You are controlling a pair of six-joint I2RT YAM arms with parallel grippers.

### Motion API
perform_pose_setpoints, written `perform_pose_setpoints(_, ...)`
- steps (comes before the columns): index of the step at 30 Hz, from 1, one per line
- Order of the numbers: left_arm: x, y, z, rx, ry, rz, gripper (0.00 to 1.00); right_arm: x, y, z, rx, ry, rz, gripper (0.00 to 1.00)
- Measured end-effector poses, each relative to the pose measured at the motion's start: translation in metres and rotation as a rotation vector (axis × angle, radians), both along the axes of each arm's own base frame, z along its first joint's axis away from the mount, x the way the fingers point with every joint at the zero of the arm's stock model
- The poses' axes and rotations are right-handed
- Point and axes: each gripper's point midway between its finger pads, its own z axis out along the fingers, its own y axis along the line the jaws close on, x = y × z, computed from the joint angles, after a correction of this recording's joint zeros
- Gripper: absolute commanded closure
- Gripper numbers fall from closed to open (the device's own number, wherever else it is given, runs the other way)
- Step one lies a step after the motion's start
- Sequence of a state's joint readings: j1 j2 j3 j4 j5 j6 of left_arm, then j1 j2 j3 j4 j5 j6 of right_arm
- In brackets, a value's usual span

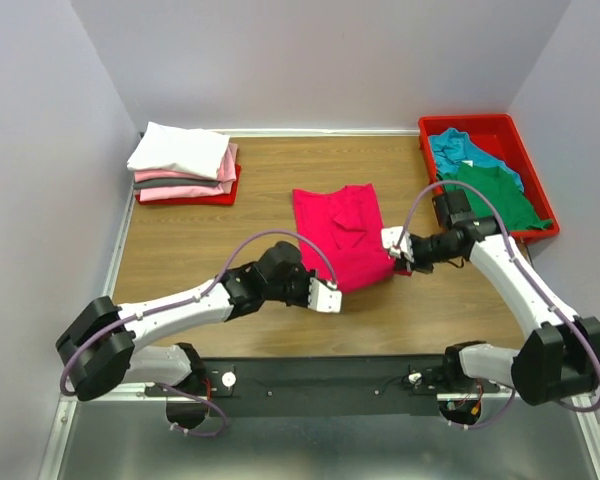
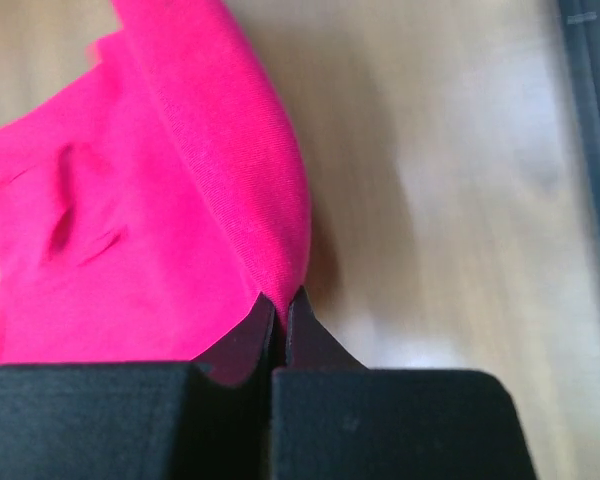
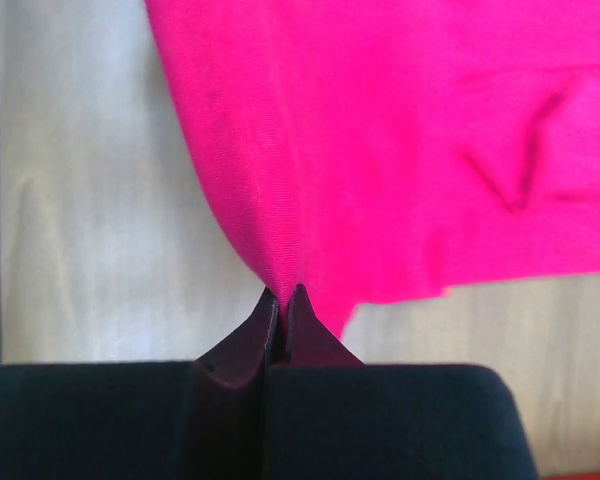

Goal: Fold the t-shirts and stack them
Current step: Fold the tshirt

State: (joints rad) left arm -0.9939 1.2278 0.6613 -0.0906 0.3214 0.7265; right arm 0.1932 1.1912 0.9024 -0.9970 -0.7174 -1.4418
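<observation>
we see left pincer (image 2: 280, 300) and right pincer (image 3: 283, 295) each clamped on shirt (image 1: 340, 225) near corners; shirt runs lengthwise away from us, so fold likely goes forward.

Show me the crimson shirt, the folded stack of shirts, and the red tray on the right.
crimson shirt (image 1: 340, 225), top view, middle of the cloth.
folded stack (image 1: 180, 150), top view, its top layer.
red tray (image 1: 475, 125), top view, far wall.
</observation>
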Motion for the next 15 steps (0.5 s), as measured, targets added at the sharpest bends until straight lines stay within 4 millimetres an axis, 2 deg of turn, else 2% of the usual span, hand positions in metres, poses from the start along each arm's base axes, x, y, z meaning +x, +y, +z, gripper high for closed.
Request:
perform_pose_setpoints(4,0.048,0.011,0.018,-0.036,-0.059,0.105,1.00,0.044,0.009,0.016,0.030,-0.001,-0.102,0.99)
perform_pose_setpoints(8,0.096,0.014,0.037,-0.064,-0.122,0.182,1.00,0.089,0.014,0.022,0.041,-0.005,-0.187,0.99)
perform_pose_setpoints(12,0.134,0.015,0.043,-0.077,-0.163,0.226,1.00,0.134,0.019,0.026,0.050,-0.023,-0.266,1.00)
perform_pose_setpoints(15,0.155,0.017,0.039,-0.070,-0.172,0.248,1.00,0.160,0.021,0.024,0.056,-0.026,-0.318,0.99)
